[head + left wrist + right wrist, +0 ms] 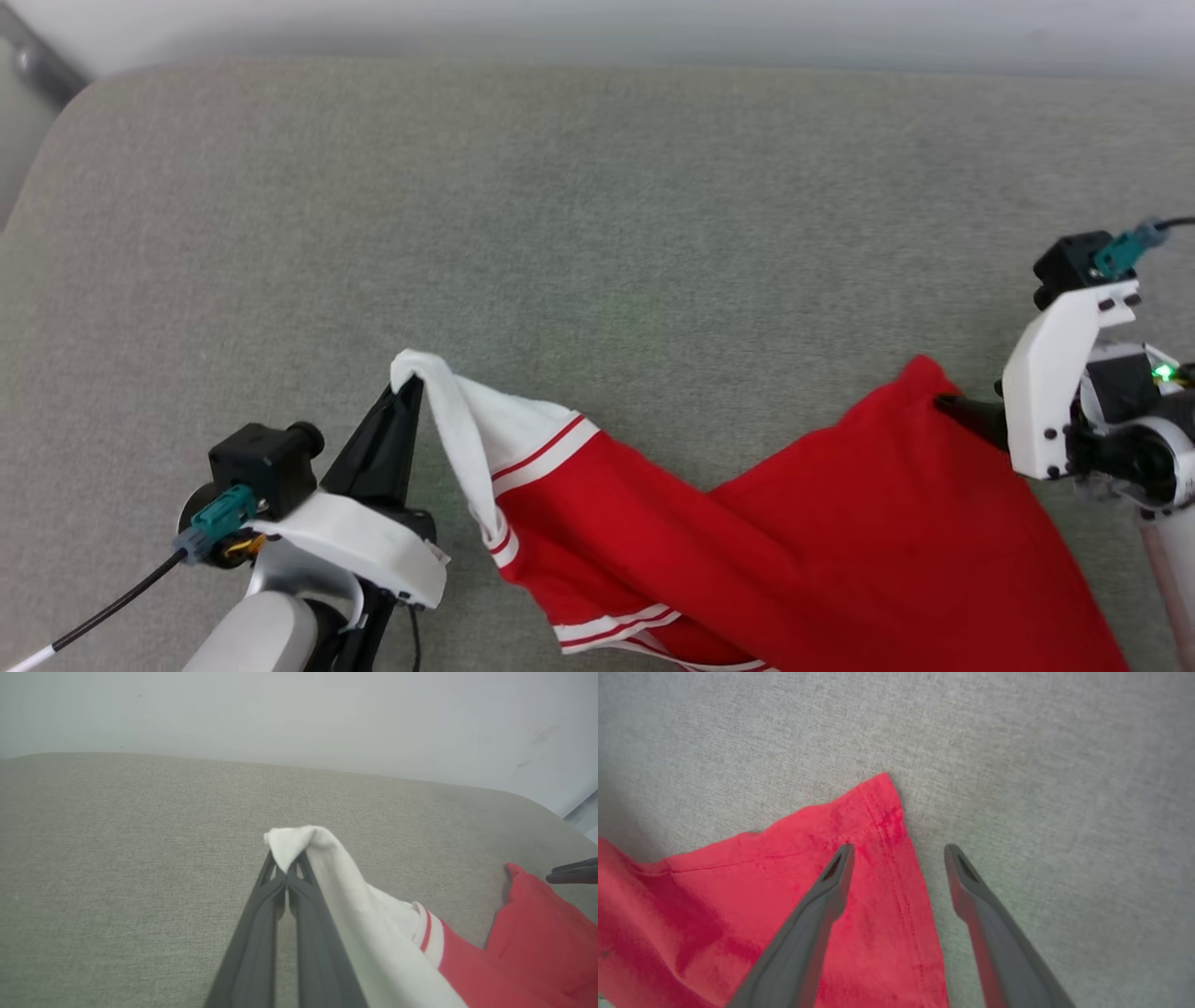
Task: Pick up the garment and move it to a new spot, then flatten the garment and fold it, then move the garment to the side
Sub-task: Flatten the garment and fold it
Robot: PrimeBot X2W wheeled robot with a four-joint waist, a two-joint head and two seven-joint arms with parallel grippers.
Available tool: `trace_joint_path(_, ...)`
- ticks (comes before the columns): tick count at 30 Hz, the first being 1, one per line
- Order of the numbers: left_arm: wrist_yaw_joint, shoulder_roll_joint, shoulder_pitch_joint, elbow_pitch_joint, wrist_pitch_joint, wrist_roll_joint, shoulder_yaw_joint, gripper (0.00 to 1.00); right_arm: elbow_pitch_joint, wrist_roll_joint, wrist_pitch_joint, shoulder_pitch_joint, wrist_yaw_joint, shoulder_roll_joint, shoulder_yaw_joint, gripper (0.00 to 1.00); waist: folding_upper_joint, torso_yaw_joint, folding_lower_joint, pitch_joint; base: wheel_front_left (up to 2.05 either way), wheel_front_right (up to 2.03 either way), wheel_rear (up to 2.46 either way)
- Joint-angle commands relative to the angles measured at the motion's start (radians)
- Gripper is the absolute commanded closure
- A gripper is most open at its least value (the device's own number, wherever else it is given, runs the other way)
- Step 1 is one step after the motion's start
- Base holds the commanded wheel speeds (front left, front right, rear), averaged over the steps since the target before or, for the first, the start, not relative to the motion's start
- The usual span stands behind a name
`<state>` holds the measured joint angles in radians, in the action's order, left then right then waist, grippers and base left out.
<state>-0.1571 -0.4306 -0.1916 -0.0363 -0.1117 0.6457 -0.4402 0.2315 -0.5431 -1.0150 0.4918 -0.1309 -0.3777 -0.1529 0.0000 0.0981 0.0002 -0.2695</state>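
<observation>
- The garment (747, 523) is lying across the lower middle and lower right of your head view, its long axis running left to right between the arms.
- Your left gripper (408, 387) is clenching the white sleeve tip at lower left.
- Your right gripper (899, 851) is hanging released, straddling the red hem edge.
- The grey woven surface (597, 187) is stretching back to a pale wall (299, 709).

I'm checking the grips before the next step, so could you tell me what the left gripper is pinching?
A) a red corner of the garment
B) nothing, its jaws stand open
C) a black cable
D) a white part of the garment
D: the left gripper has its fingers shut on a white fold of the garment, while the right gripper stands open over a red corner.
</observation>
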Motion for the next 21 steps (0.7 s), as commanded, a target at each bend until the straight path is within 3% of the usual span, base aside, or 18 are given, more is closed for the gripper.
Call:
trace_joint_path(1, 0.006, 0.005, -0.019, 0.001, -0.010, -0.005, -0.001, 1.00, 0.013, -0.003, -0.022, 0.028, 0.000, 0.009, -0.001, 0.00, 0.0000, 0.029, -0.0002, -0.033, 0.00, 0.00, 0.00)
trace_joint_path(8, 0.023, 0.022, -0.050, 0.031, -0.034, -0.002, -0.007, 1.00, 0.086, 0.000, -0.093, 0.044, 0.000, 0.025, -0.061, 0.00, 0.0000, 0.050, -0.0002, -0.076, 0.00, 0.00, 0.00)
trace_joint_path(9, 0.025, 0.023, -0.053, 0.036, -0.036, -0.001, -0.008, 1.00, 0.095, 0.002, -0.103, 0.041, 0.000, 0.025, -0.078, 0.22, 0.0000, 0.050, -0.0002, -0.078, 0.00, 0.00, 0.00)
trace_joint_path(10, 0.027, 0.025, -0.055, 0.040, -0.040, 0.000, -0.008, 1.00, 0.099, 0.001, -0.102, 0.039, 0.000, 0.028, -0.091, 0.60, 0.0000, 0.049, -0.0002, -0.080, 0.00, 0.00, 0.00)
trace_joint_path(11, 0.029, 0.026, -0.057, 0.045, -0.043, 0.001, -0.008, 1.00, 0.106, -0.011, -0.105, 0.035, 0.000, 0.033, -0.098, 0.89, 0.0000, 0.049, -0.0002, -0.080, 0.00, 0.00, 0.00)
trace_joint_path(12, 0.032, 0.029, -0.060, 0.060, -0.047, 0.004, -0.013, 1.00, 0.115, -0.027, -0.106, 0.030, 0.000, 0.030, -0.119, 1.00, 0.0000, 0.049, -0.0002, -0.076, 0.00, 0.00, 0.00)
trace_joint_path(21, 0.040, 0.026, -0.051, 0.091, -0.051, 0.020, -0.010, 1.00, 0.083, -0.069, -0.061, 0.049, 0.000, -0.011, -0.119, 1.00, 0.0000, 0.038, -0.0002, -0.019, 0.00, 0.00, 0.00)
